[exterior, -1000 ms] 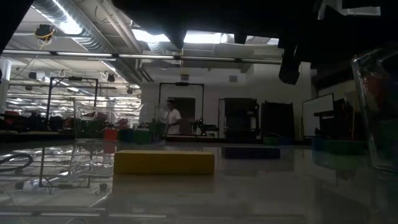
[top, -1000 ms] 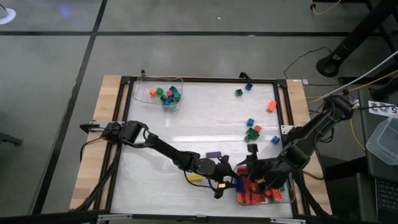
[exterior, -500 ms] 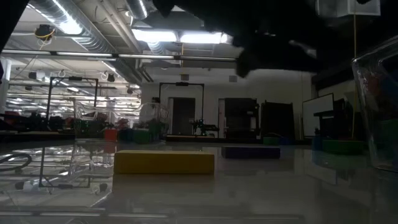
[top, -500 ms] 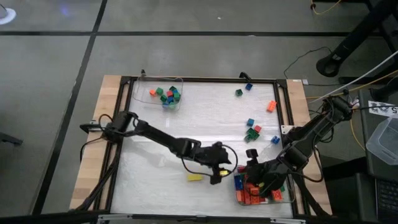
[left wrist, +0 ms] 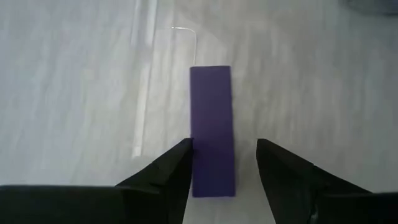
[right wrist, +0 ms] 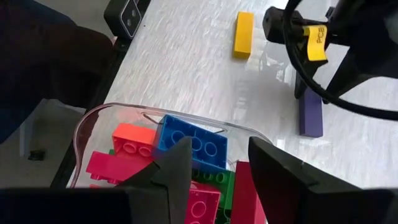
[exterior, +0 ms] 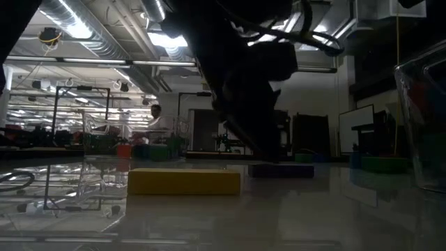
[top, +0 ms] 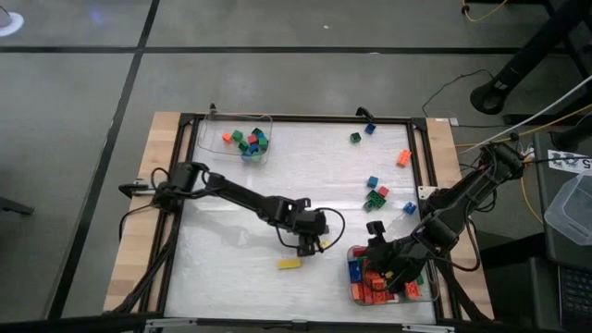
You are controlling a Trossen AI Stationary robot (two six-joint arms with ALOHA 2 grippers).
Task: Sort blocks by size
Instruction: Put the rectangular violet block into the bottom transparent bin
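Your left pincer (left wrist: 222, 163) hangs over the middle of the counter (top: 231, 250) with its jaws apart, straddling one end of a long purple block (left wrist: 212, 127) that lies flat on the surface; nothing is gripped, though one finger sits just against the block's side. Near it, toward the front edge, lies a long yellow block (top: 290, 264), apart from the purple one. Your right pincer (right wrist: 219, 163) hovers over the clear tray (right wrist: 87, 124) at the front right corner, jaws apart and empty. That tray holds larger bricks piled together: a blue one (right wrist: 194, 144), an orange one (right wrist: 134, 140), pink (right wrist: 106, 167), green and red among them. At the far left corner a second clear tray (top: 266, 139) holds a cluster of short cubes (top: 252, 142) in green, red and blue, with an orange cube (top: 227, 137) beside them. More loose blocks (top: 376, 192) are scattered along the right side of the counter.
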